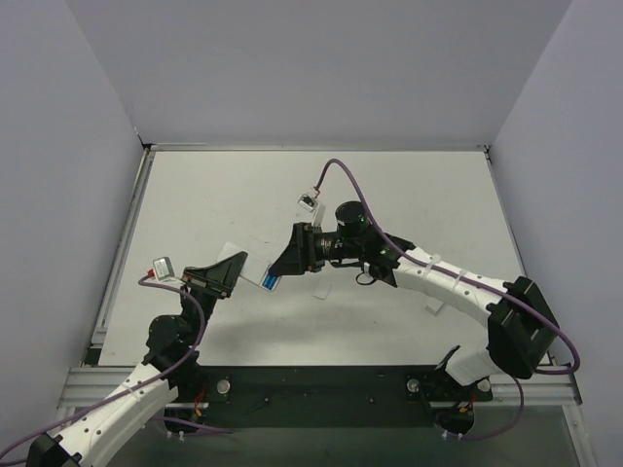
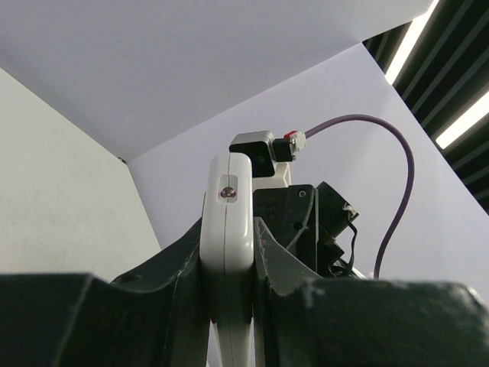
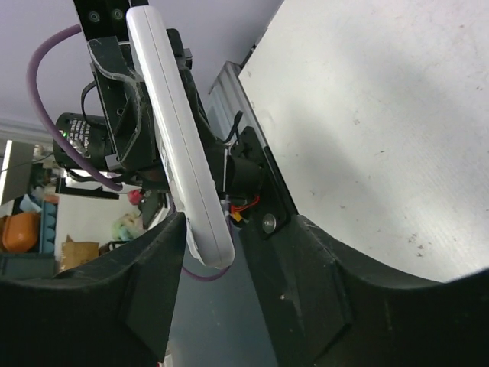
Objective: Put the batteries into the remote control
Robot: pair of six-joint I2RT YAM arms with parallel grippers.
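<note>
Blue shows at one end of the remote control (image 1: 248, 265), probably a battery (image 1: 272, 282) already seated. The left gripper (image 2: 228, 256) pinches the remote mid-air; the right gripper (image 3: 233, 229) stands spread around its end. Any others remain.

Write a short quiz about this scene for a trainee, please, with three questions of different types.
1. True or false: the left gripper is shut on the remote control.
2. In the top view, which colour shows at the remote's end away from the left gripper? A red; B bright blue; C yellow.
3. In the right wrist view, do the right gripper's jaws clamp the remote?
Key: 1 true. 2 B: the blue patch, probably a battery. 3 No: they stand apart, with the remote's end between them and a gap on one side.
</note>
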